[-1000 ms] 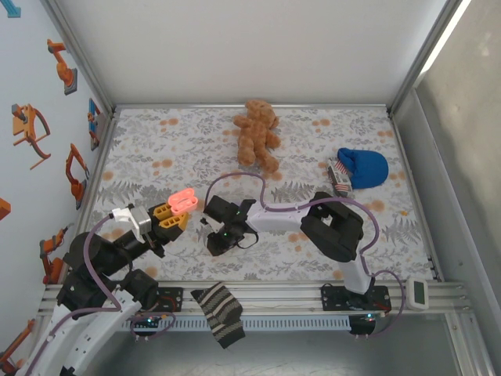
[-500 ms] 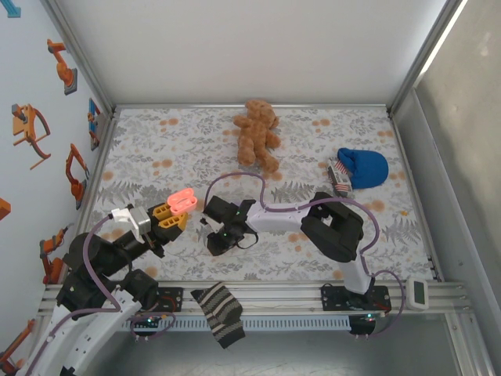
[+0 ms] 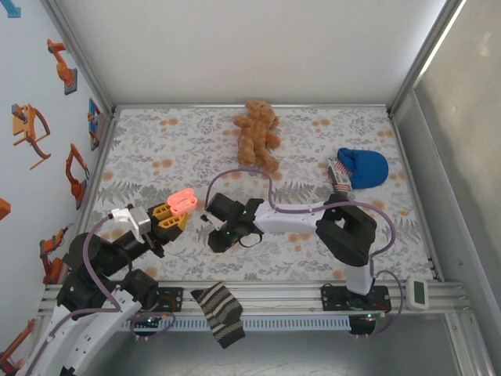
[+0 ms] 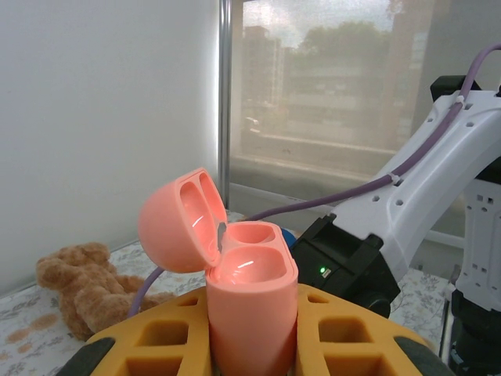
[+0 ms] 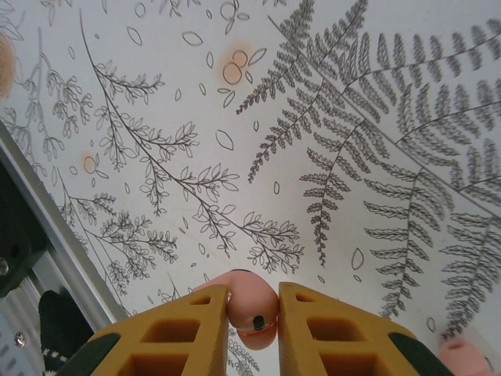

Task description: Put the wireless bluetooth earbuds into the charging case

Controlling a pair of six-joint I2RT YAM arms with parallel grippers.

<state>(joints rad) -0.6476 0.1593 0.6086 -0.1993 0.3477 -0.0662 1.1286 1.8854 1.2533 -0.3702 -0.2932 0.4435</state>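
— On the left of the fern-printed cloth (image 3: 156,149), what does the left gripper (image 3: 174,213) hold?
— Its yellow fingers (image 4: 164,341) are clamped on the charging case (image 4: 250,301), which stands upright between them, lid swung open toward the teddy bear (image 4: 78,282).
— And the right gripper (image 5: 253,313)?
— It points down at the cloth near the middle, pinched tight on one pink earbud (image 5: 250,298). A second pink earbud (image 5: 462,356) lies on the cloth nearby, at the wrist view's lower right corner.
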